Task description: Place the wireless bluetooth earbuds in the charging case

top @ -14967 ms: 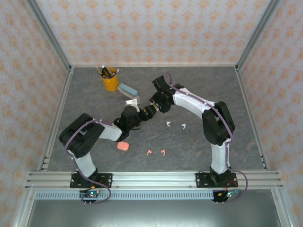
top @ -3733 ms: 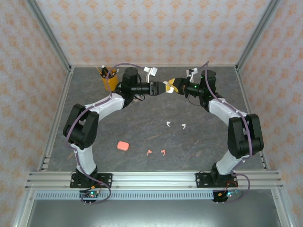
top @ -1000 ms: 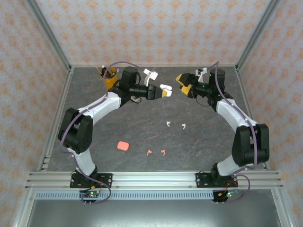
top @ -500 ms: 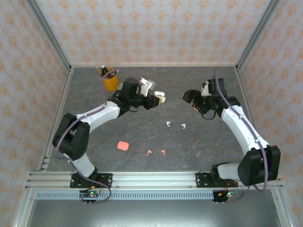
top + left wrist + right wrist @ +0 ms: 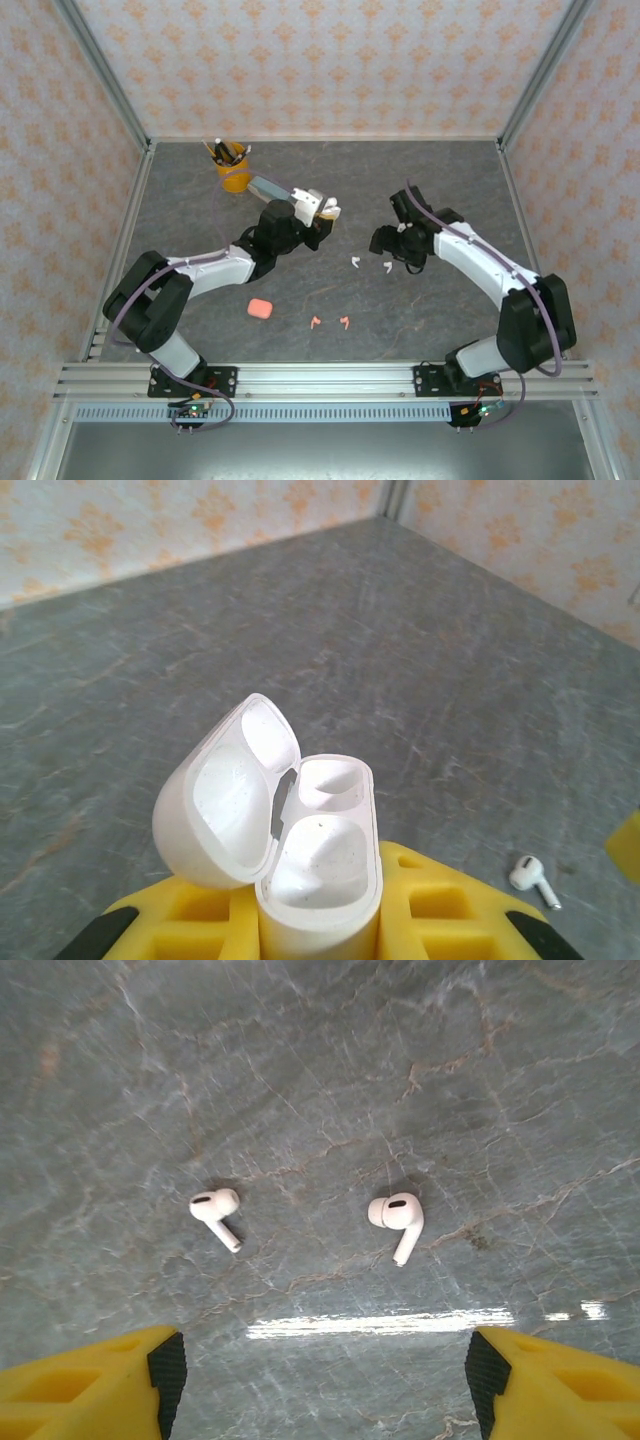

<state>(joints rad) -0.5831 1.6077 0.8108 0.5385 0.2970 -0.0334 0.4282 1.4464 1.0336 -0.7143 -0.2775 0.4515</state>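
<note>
The left gripper (image 5: 314,220) is squeezing the white charging case (image 5: 320,865), and its lid is standing open. The right gripper (image 5: 320,1375) is hanging wide open over the white earbuds (image 5: 396,1215) on the gray table (image 5: 450,180). The pink earbuds (image 5: 344,322) are lying nearer.

Yellow pen cup (image 5: 233,176) at the back (grey-blue block (image 5: 263,185) just beside it).
</note>
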